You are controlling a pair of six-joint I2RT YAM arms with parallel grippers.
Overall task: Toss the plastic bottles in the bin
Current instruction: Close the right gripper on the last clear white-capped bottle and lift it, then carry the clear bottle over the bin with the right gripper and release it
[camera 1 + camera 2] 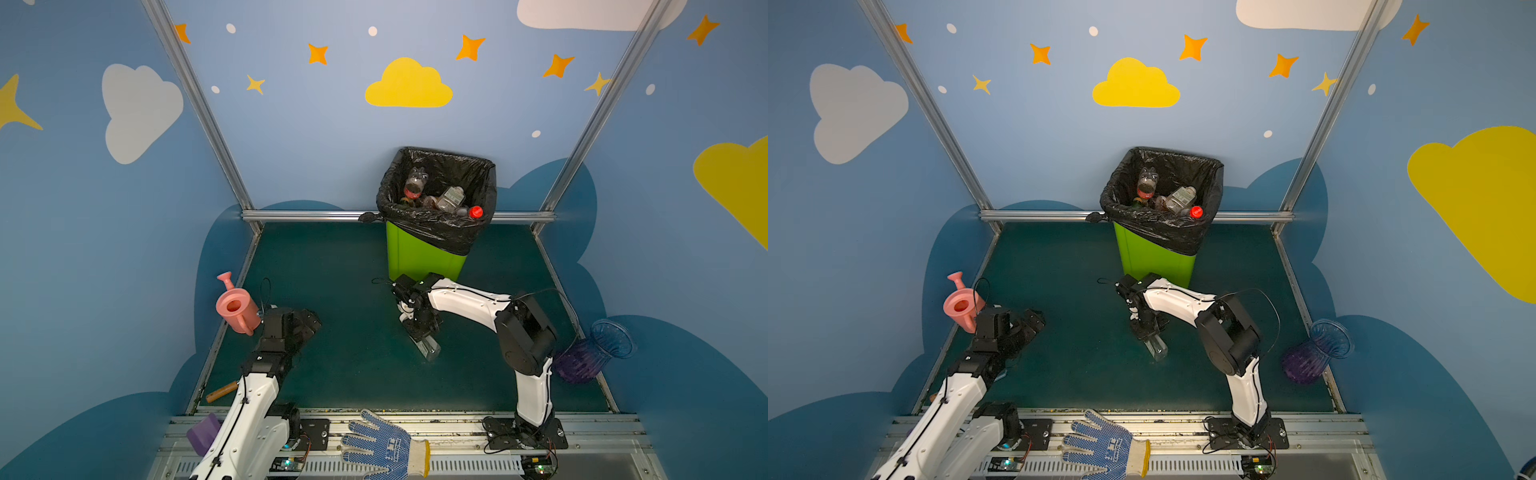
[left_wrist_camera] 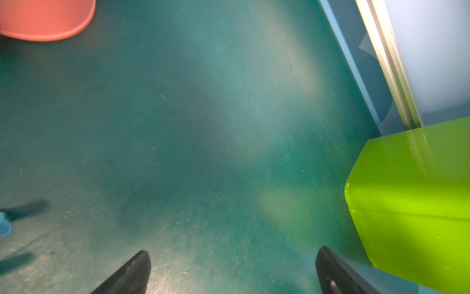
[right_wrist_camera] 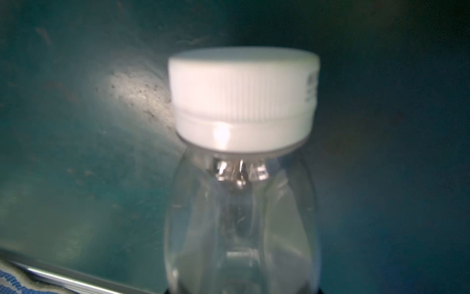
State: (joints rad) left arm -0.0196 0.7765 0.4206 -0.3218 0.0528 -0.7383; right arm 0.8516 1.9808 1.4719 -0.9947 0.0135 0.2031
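- Dark green mat (image 1: 332, 291), mid-floor: right gripper (image 1: 419, 332) is clamped on a clear bottle (image 3: 241, 229). Its long axis slants toward the mat's near edge, white cap (image 3: 243, 96) trailing.
- Print on the cap's side is too blurred to read.
- Left gripper (image 2: 232, 254) is spread wide.
- Bin (image 1: 424, 257) behind holds other bottles (image 1: 415, 187).

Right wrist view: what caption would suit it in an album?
A clear plastic bottle with a white cap fills the frame, green tabletop behind.
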